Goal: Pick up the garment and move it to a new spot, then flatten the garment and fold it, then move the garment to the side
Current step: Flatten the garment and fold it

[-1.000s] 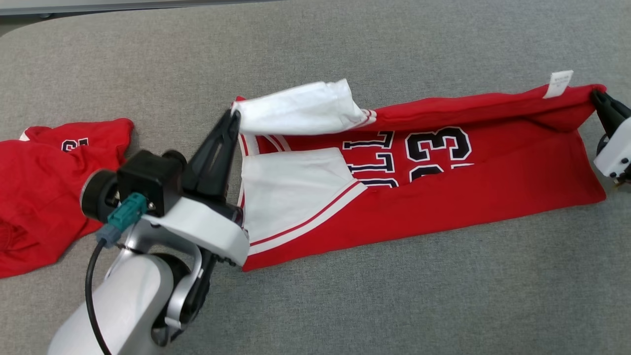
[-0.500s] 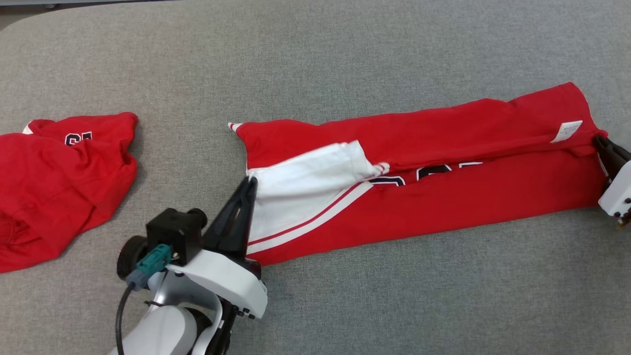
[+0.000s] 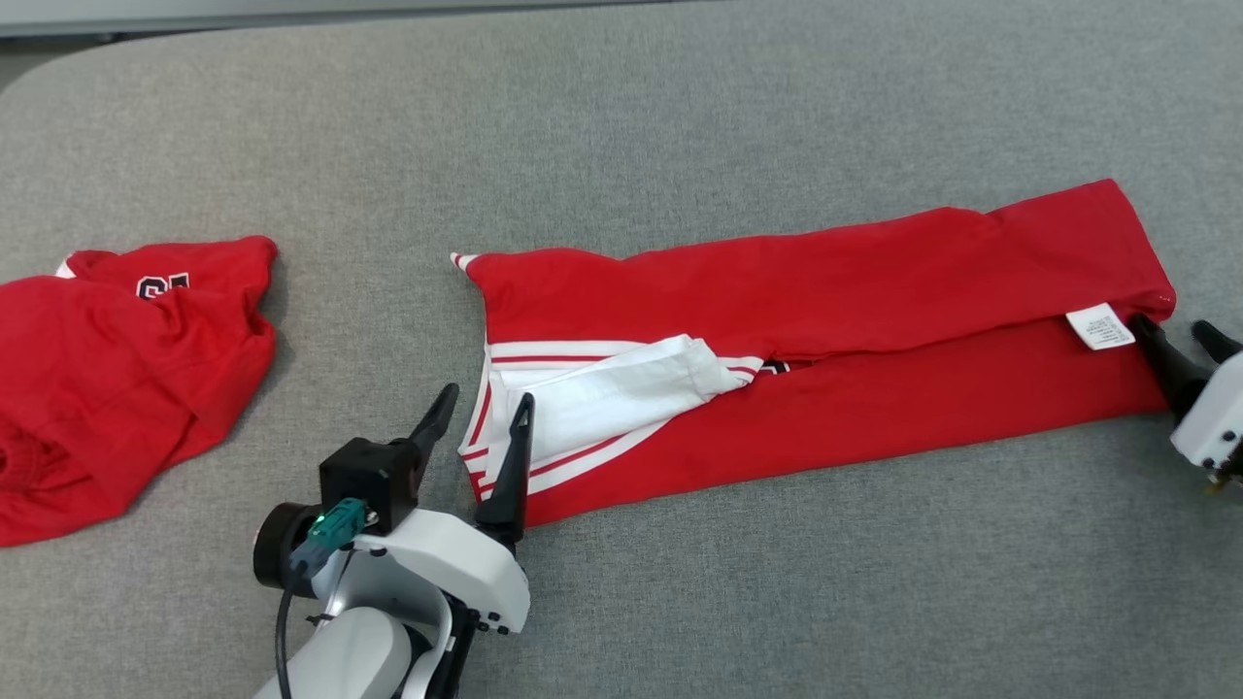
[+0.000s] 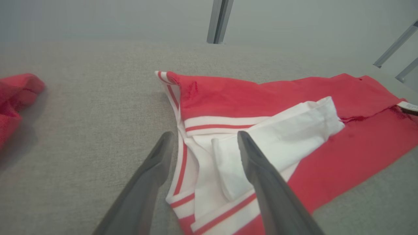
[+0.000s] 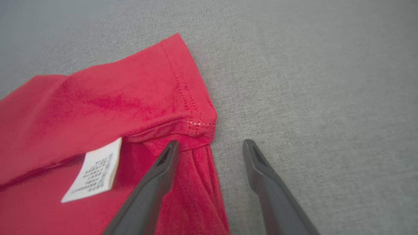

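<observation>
The garment is a red jersey with white, red-striped sleeves, lying folded lengthwise in a long band across the grey table. My left gripper stands open at the band's sleeve end, with the striped edge lying between its fingers, which do not pinch it. The left wrist view shows that left gripper spread over the white sleeve of the garment. My right gripper is open at the hem end. In the right wrist view this right gripper straddles the garment's hem corner, beside a white label.
A second red garment lies crumpled at the table's left; its edge appears as the red cloth in the left wrist view. Bare grey table surface lies in front of the folded jersey, and more behind it.
Both grippers carried the lifted far edge toward the near edge, covering the lettering, and then opened and let the cloth go. The camera also shifted slightly.
</observation>
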